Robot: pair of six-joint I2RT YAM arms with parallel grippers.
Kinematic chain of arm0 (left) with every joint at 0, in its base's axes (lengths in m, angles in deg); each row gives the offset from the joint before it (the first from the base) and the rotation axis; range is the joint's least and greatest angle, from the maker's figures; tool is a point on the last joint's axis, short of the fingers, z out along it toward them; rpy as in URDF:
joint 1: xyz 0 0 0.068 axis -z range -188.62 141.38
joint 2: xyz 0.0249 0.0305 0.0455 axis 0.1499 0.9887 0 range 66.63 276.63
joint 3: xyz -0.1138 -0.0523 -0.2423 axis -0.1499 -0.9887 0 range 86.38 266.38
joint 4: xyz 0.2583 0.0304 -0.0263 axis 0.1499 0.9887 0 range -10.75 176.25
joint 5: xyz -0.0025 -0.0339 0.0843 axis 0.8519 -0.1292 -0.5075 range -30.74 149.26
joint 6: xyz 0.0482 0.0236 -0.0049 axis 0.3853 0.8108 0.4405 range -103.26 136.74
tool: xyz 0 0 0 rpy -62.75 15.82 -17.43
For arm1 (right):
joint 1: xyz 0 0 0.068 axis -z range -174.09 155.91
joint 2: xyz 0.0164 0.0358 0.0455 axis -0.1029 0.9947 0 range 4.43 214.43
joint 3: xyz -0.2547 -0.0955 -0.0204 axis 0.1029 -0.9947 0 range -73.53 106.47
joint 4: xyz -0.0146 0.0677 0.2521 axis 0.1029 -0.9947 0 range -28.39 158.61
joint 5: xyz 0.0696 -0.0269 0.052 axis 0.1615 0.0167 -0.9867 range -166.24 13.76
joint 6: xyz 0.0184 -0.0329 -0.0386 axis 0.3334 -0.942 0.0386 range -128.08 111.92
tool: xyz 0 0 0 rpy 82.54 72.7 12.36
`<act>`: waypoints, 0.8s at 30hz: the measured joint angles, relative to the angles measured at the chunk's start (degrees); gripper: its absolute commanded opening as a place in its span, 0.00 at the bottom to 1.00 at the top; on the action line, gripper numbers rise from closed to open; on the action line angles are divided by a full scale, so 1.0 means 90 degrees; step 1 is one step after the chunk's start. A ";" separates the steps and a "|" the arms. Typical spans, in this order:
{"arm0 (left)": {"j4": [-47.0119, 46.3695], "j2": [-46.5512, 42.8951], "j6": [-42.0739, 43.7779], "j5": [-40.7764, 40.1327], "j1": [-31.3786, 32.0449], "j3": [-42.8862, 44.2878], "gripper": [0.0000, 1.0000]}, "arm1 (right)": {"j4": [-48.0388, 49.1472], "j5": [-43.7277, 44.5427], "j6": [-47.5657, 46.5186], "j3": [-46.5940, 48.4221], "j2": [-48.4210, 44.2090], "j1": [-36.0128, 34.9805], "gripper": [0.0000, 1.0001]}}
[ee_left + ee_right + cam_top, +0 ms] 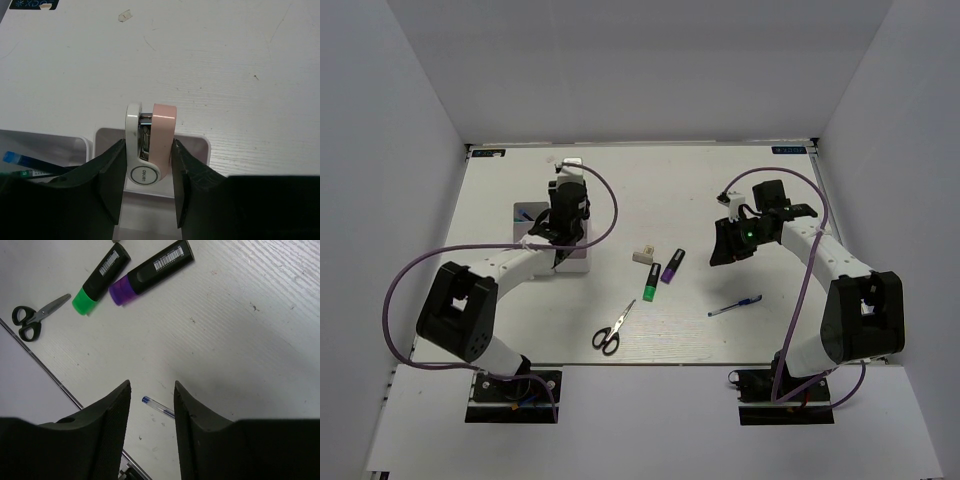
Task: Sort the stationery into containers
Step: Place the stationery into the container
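My left gripper [148,145] is shut on the small pink and white stapler [162,135] and holds it above a compartment of the white organizer tray [200,141]. In the top view the left gripper [568,174] hangs over the tray [578,260] with the stapler [570,163] at its tip. My right gripper [152,385] is open and empty, and the thin blue pen [159,408] lies on the table below its gap. The green highlighter [99,280], purple highlighter [150,271] and black-handled scissors [32,320] lie beyond it. The beige block [643,255] sits near the highlighters.
A blue item [15,159] lies in the tray's left compartment. In the top view the scissors [610,330] lie near the front edge, the pen [735,305] lies right of them, and the right gripper [732,243] hovers above the table. White walls enclose the table.
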 measured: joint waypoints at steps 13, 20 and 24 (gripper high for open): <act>0.0340 -0.0670 -0.0338 0.0129 -0.0005 -0.0219 0.67 | -0.0039 -0.0165 -0.0136 0.0000 0.0000 0.0029 0.90; 0.0393 -0.0848 -0.0464 0.0172 -0.0005 -0.0279 0.42 | -0.0046 -0.0187 -0.0143 0.0000 0.0000 0.0039 0.89; 0.0546 -0.1005 -0.0605 0.0296 -0.0005 -0.0328 0.00 | -0.0044 -0.0192 -0.0146 0.0000 0.0000 0.0046 0.85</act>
